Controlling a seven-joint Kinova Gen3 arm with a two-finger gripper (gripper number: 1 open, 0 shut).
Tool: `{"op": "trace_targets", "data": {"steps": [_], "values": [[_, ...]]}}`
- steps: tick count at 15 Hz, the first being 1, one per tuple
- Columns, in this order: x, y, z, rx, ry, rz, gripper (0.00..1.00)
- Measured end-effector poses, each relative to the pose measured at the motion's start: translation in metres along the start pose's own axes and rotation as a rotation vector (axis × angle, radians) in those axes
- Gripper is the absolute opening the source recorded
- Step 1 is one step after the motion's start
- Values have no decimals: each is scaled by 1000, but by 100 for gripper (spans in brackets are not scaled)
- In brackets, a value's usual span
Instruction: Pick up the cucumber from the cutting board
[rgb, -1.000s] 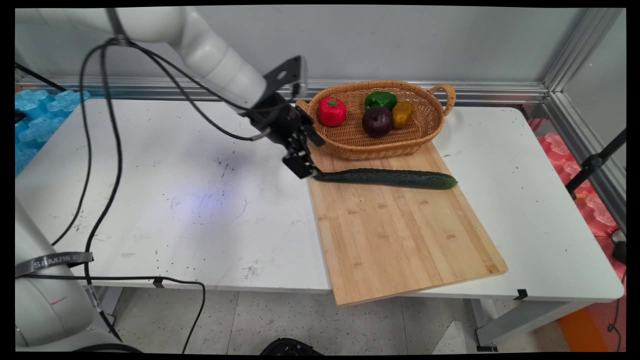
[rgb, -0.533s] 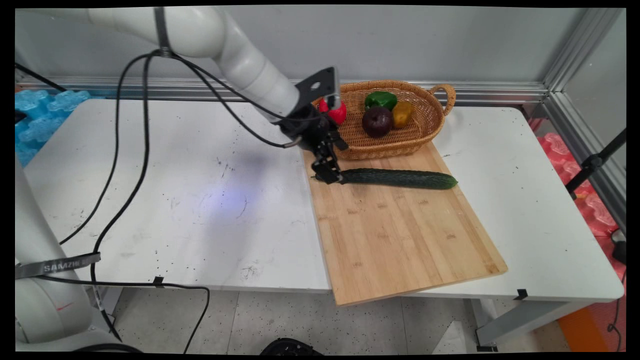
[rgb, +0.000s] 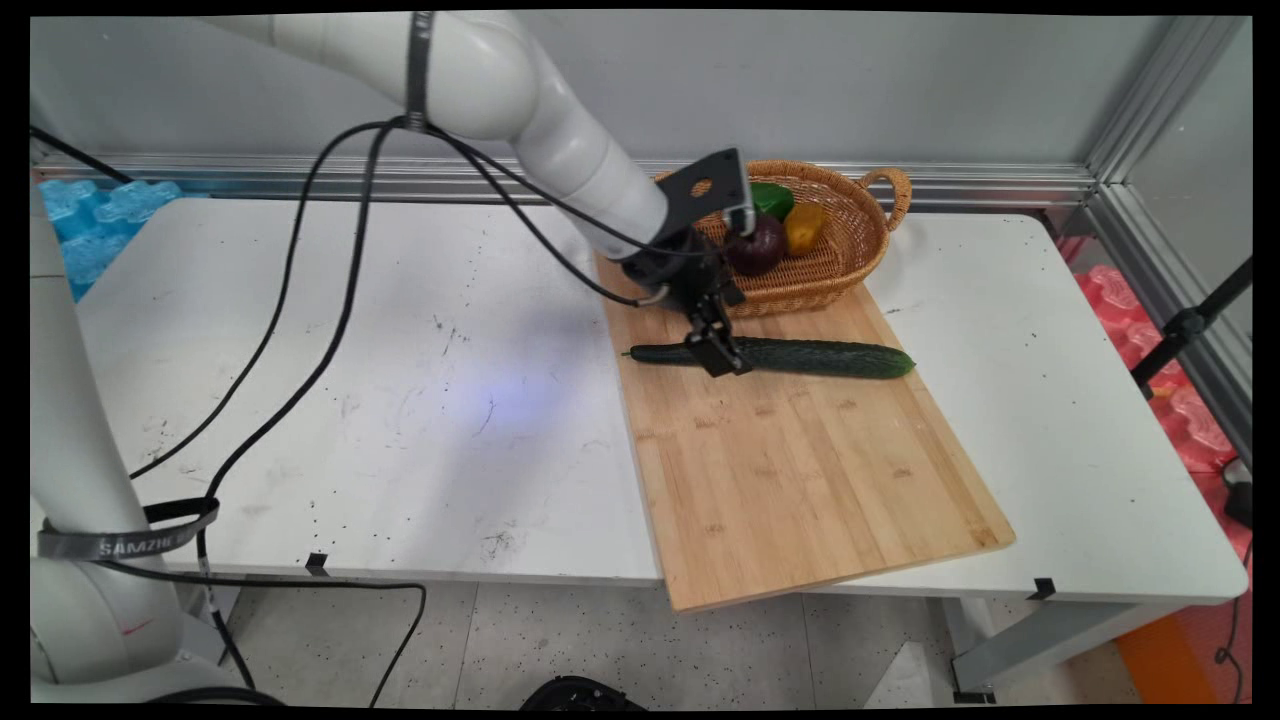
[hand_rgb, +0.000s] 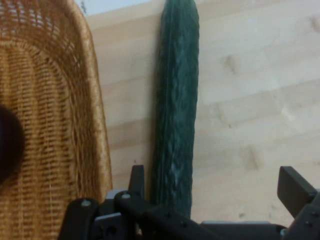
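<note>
Pincer (rgb: 722, 356) now low over the left part of the cucumber (rgb: 800, 357), moved right from the stem tip where it was a second ago. Spread wide, one finger (hand_rgb: 295, 187) on each side of the cucumber, nothing pinched. One cucumber on one cutting board (rgb: 800, 470) upon the desk (rgb: 400, 400); one wicker basket (rgb: 850, 255) just behind, several vegetables inside, partly hidden.

Tool (rgb: 722, 352) now further right along the cucumber (rgb: 800, 356), over a spot about a third in from its stem end, no longer at the tip. Stem end uncovered again. Arm now hiding the red pepper and part of the basket (rgb: 850, 240).
</note>
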Motion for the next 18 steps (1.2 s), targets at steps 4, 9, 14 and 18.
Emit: {"op": "trace_targets", "data": {"steps": [4, 9, 14, 18], "values": [[14, 4, 12, 10, -10, 2, 100], [33, 10, 28, 17, -33, 5, 100], [49, 12, 44, 23, -59, 0, 100], [58, 13, 57, 24, -81, -7, 100]]}}
